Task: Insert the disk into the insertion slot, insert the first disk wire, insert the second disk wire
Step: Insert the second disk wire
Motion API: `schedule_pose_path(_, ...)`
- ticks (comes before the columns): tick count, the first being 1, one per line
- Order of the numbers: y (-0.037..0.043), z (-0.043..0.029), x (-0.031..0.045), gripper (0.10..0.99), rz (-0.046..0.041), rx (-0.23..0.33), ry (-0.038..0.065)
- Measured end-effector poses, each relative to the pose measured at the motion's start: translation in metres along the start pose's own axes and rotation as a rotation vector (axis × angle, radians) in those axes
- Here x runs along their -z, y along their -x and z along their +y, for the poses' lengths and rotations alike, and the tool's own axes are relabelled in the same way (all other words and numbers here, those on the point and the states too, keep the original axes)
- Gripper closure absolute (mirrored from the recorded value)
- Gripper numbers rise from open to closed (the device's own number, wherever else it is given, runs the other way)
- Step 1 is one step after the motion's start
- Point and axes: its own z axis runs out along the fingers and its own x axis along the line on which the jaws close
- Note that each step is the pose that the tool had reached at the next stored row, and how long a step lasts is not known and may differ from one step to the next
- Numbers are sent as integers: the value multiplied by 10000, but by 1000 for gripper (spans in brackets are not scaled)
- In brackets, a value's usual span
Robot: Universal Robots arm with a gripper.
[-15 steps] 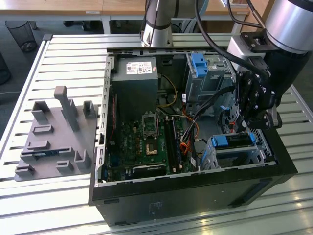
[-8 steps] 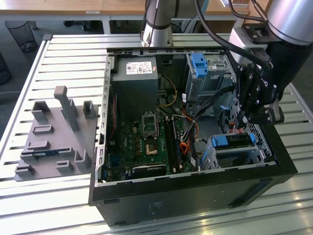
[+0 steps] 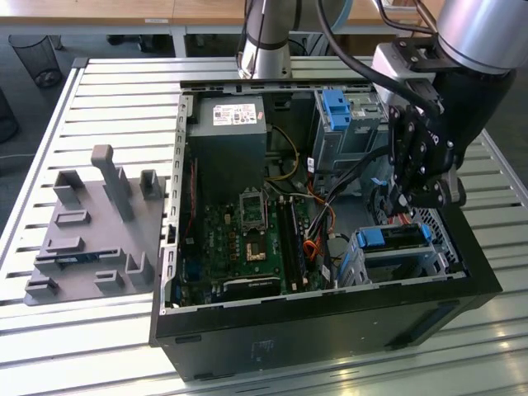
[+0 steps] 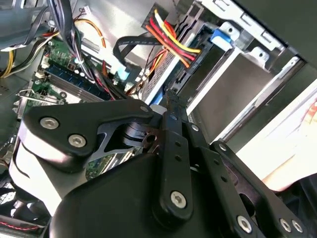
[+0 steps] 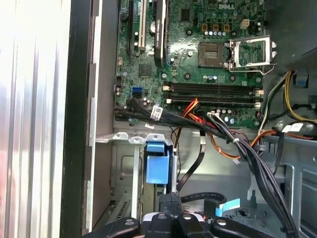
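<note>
I saw the disk (image 3: 394, 237), blue-framed, lying flat, seated inside the low grey perforated insertion slot (image 3: 355, 266), just beside the motherboard (image 3: 247, 239) on the exterior view's right.

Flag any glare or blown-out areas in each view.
First wrist view: the slatted table beside the case is blown out to white, the motherboard evenly lit. Second wrist view: a bright patch beyond the case wall washes out too. Exterior view: soft even light, mild sheen on the table slats.
</note>
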Motion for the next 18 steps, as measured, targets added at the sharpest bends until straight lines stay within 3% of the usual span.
schedule_pose_path(9, 62, 48, 67, 980, -1, 0, 0)
schedule_pose_path(18, 286, 47, 70, 980, 5, 51, -1)
